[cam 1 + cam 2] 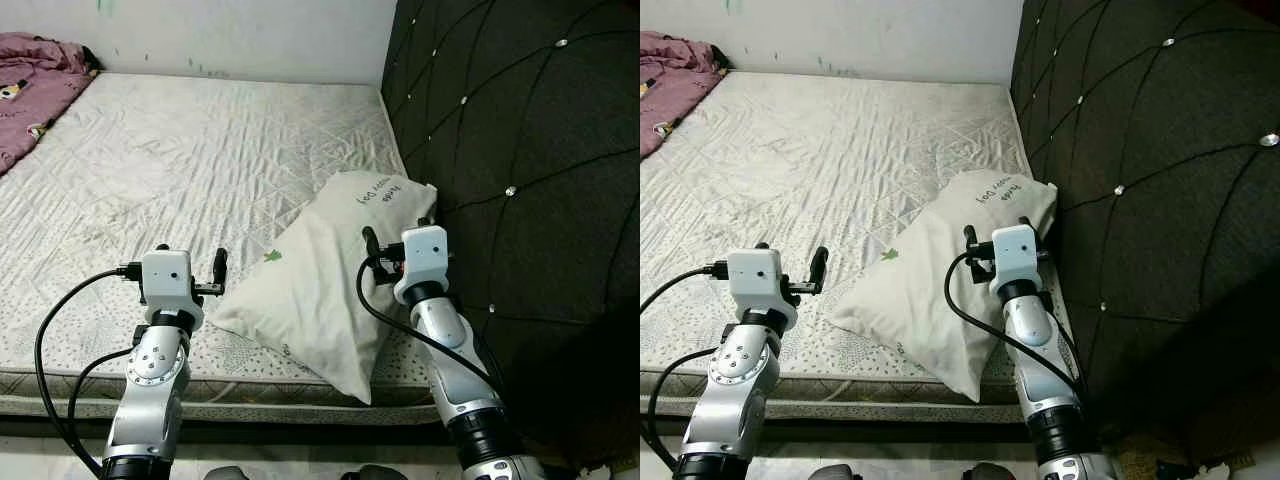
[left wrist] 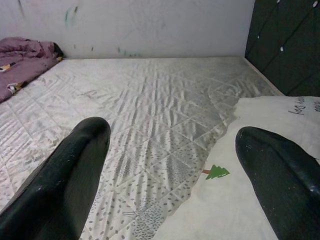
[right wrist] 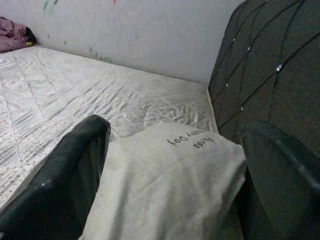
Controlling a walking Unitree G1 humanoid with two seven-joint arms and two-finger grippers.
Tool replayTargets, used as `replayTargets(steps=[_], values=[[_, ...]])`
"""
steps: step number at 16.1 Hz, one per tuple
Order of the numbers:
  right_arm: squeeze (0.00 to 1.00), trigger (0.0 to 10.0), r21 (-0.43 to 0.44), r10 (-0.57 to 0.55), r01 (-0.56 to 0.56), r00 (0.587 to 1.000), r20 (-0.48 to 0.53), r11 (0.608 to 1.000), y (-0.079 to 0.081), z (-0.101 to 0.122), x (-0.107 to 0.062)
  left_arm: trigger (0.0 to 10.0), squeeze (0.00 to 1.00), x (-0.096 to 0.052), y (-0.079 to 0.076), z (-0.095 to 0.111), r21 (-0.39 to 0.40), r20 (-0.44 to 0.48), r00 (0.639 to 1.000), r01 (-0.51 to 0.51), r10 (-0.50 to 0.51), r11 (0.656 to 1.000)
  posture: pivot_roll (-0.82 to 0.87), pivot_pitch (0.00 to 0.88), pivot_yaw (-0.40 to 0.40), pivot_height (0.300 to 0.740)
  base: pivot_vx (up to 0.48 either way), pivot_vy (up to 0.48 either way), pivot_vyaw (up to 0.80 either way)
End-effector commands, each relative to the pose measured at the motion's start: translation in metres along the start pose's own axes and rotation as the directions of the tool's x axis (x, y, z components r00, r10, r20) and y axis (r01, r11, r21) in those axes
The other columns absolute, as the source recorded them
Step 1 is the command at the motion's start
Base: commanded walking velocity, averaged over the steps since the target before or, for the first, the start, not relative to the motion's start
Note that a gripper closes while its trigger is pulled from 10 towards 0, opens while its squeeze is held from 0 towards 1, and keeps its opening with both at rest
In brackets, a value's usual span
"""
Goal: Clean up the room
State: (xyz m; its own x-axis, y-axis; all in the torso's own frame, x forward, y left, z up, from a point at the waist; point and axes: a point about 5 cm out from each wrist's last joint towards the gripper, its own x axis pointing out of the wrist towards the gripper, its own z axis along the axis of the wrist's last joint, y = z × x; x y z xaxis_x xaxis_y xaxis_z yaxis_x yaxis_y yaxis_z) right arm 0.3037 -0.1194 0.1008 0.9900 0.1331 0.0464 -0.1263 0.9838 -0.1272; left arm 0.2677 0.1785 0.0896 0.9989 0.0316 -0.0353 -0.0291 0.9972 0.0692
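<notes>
A white pillow (image 1: 320,285) with printed writing and a small green tree lies at an angle on the quilted mattress (image 1: 200,150), its far end against the headboard. My left gripper (image 1: 190,260) hovers open at the pillow's left edge; in the left wrist view one finger (image 2: 280,180) is over the pillow (image 2: 225,210) and the other over bare mattress. My right gripper (image 1: 392,250) is open above the pillow's right side, close to the headboard. In the right wrist view the pillow (image 3: 165,185) lies between the spread fingers (image 3: 70,175). Neither gripper holds anything.
A black tufted headboard (image 1: 520,150) rises along the right side. A crumpled purple blanket (image 1: 35,80) lies at the mattress's far left corner by the white wall (image 1: 250,30). The mattress's front edge (image 1: 250,390) runs just before my arms.
</notes>
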Motion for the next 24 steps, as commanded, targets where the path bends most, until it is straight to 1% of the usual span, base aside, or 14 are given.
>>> replayTargets(steps=[1,7,9,18,22,24], values=[[0.00,10.0,0.018,-0.015,0.015,1.000,0.010,1.000,-0.0021,0.0036,0.0013,10.0,0.00,0.0005,0.0002,-0.0016,0.010,-0.013,1.000,-0.001,0.001,1.000,0.11,0.000,-0.024,0.740,0.000,0.000,0.00],[0.00,10.0,0.020,-0.010,0.010,1.000,0.009,1.000,-0.0015,0.0041,0.0003,10.0,0.00,-0.0001,-0.0011,-0.0009,0.000,-0.018,1.000,0.006,-0.006,1.000,0.12,0.000,-0.027,0.736,0.000,0.000,0.00],[0.00,10.0,0.020,-0.005,0.005,1.000,0.009,1.000,-0.0013,0.0041,0.0001,10.0,0.00,0.0001,-0.0019,-0.0011,0.002,-0.021,1.000,0.011,-0.011,1.000,0.12,0.000,-0.028,0.718,0.000,0.000,0.00],[0.00,10.0,0.016,0.003,-0.003,1.000,0.011,1.000,-0.0023,0.0047,0.0010,10.0,0.00,0.0014,-0.0029,-0.0021,-0.016,-0.032,0.999,0.004,-0.004,1.000,0.11,0.000,-0.033,0.604,0.000,0.000,0.00],[0.00,10.0,0.009,0.007,-0.008,1.000,0.012,1.000,-0.0028,0.0051,0.0014,10.0,0.00,0.0018,-0.0026,-0.0013,-0.020,-0.030,1.000,-0.005,0.004,1.000,0.11,0.000,-0.035,0.604,0.000,0.000,0.00],[0.00,10.0,0.004,0.012,-0.012,1.000,0.015,1.000,-0.0031,0.0053,0.0011,10.0,0.00,0.0018,-0.0016,-0.0014,-0.045,-0.032,0.999,-0.018,0.017,0.999,0.11,0.000,-0.037,0.604,0.000,0.000,0.00]])
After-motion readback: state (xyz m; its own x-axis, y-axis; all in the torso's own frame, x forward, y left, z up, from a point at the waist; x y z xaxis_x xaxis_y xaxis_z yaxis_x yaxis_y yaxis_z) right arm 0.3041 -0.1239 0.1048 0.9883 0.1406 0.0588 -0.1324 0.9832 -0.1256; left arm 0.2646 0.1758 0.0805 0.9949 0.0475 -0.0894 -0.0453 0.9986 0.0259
